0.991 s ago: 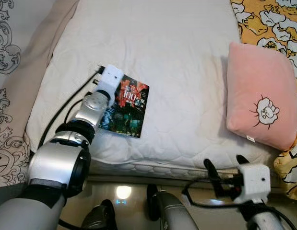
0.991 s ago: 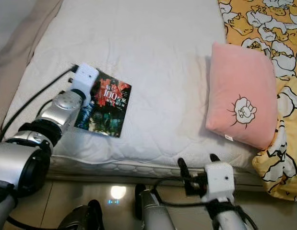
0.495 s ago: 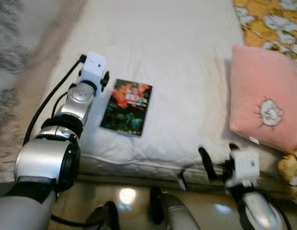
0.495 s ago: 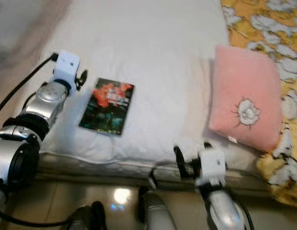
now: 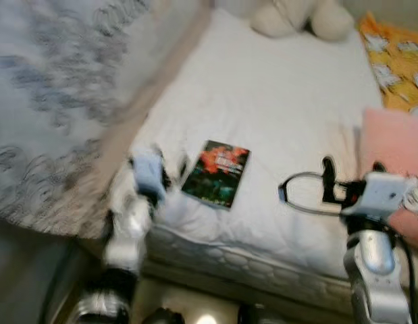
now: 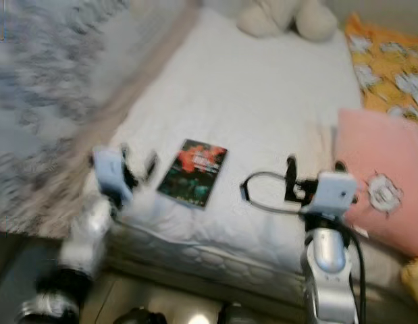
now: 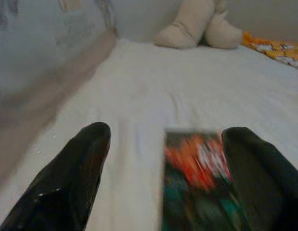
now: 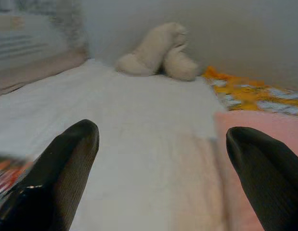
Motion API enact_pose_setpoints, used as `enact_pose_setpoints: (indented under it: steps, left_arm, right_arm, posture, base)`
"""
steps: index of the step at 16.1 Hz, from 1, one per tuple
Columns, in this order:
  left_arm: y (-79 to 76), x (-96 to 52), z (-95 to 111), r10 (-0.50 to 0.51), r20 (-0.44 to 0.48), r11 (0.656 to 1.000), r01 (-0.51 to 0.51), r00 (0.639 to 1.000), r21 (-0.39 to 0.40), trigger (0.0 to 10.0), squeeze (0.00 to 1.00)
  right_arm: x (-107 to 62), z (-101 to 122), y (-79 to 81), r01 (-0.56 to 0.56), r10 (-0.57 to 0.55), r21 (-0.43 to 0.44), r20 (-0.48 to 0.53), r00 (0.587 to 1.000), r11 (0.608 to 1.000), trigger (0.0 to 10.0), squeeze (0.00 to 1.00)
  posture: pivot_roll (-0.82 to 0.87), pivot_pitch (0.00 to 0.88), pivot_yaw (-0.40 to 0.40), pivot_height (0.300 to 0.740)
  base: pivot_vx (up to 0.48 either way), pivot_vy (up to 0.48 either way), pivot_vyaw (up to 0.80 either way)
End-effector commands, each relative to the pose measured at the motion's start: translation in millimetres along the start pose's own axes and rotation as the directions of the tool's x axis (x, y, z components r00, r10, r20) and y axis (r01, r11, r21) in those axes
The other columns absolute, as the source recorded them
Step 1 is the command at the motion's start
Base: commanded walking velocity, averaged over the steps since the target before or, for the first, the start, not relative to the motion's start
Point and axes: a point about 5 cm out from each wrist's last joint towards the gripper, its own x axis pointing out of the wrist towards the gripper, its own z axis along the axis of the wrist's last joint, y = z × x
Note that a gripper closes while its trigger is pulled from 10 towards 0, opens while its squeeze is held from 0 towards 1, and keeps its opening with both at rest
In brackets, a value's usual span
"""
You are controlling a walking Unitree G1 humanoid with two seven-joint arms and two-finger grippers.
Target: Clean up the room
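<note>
White quilted fabric covers the bed [image 5: 290, 115], and on it, near the front edge, a thin book [image 5: 217, 173] with a dark green and red cover is laid flat. The left gripper [image 5: 163, 177] is seen just beside the book, on its left, at the near-left corner of the mattress; its image is blurred. In the left wrist view the two black fingers [image 7: 74, 173] are spread wide, nothing is held between them, and the book [image 7: 201, 178] is seen lying ahead in the gap, closer to one finger than the other. Pale lettering is printed across the red part of the cover, but it is too blurred to be read.

The right gripper [image 6: 312, 177] is held above the bed's front edge, to the right of the book and well apart from it, with a looped black cable [image 6: 263, 192] hanging from its white housing. In the right wrist view its fingers [image 8: 62, 168] are likewise spread apart and empty, and a corner of the book [image 8: 6, 175] is glimpsed beyond one finger.

A soft pink cushion [image 6: 377, 189], rectangular and marked with a small drawn emblem, is seen just to the right of the right gripper. A yellow sheet [image 5: 398, 74] patterned with white shapes lies along the far right. Plump cream stuffed shapes [image 5: 296, 17] rest at the head of the bed. A grey fabric with a curling pattern [image 5: 53, 101] is draped along the left side.
</note>
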Motion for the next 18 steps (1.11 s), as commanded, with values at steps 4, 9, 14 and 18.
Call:
enact_pose_setpoints:
  steps: [4,9,14,18]
  left_arm:
    - [-2.5,19.3,26,-0.047,0.048,0.995,0.042,0.998,0.094,10.0,1.00]
    - [-4.8,21.8,35,-0.072,0.078,0.995,0.066,0.994,0.081,10.0,0.00]
    - [-7.8,21.2,33,-0.055,0.064,0.998,0.052,0.996,0.042,10.0,0.00]
    - [-16.6,20.3,29,-0.062,0.060,0.998,0.061,0.996,0.021,10.0,0.00]
  right_arm:
    - [2.6,-20,21.3,-0.099,0.101,0.052,-0.056,0.993,0.994,10.0,1.00]
    - [14.1,-24,24.5,-0.049,0.051,0.027,-0.078,0.996,0.998,10.0,0.00]
    - [19.9,-27,26.8,-0.058,0.058,0.001,-0.073,0.996,0.998,10.0,0.00]
    - [17.4,-26,26.1,-0.077,0.076,-0.014,-0.066,0.995,0.997,10.0,0.00]
  posture:
    - [-0.09,0.000,-0.018,0.740]
    - [-0.12,0.000,-0.022,0.740]
    - [-0.12,0.000,-0.019,0.701]
    - [-0.13,0.000,-0.023,0.697]
  base:
    - [0.000,-0.222,0.00]
    - [0.000,-0.442,0.00]
    - [0.164,-0.405,-0.42]
    - [0.294,-0.375,0.00]
